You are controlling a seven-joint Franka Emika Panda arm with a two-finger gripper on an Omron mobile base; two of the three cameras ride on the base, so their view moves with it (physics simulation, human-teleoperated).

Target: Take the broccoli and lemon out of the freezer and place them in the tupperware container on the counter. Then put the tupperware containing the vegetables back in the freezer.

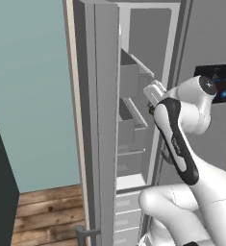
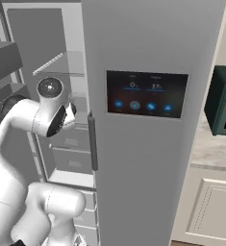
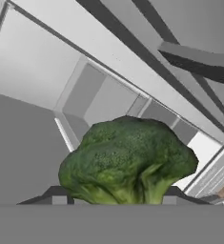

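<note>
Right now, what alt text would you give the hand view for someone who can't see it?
A dark green broccoli fills the lower middle, sitting between the gripper's two dark finger tips. Behind it are the grey shelves and walls of the freezer, seen at a tilt.

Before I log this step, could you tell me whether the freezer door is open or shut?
Open: the freezer door stands swung out, its bins and shelves exposed.

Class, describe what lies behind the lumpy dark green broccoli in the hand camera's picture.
Behind the lumpy dark green broccoli run the tall grey freezer's pale shelves and walls. The broccoli covers whatever lies directly behind it.
</note>
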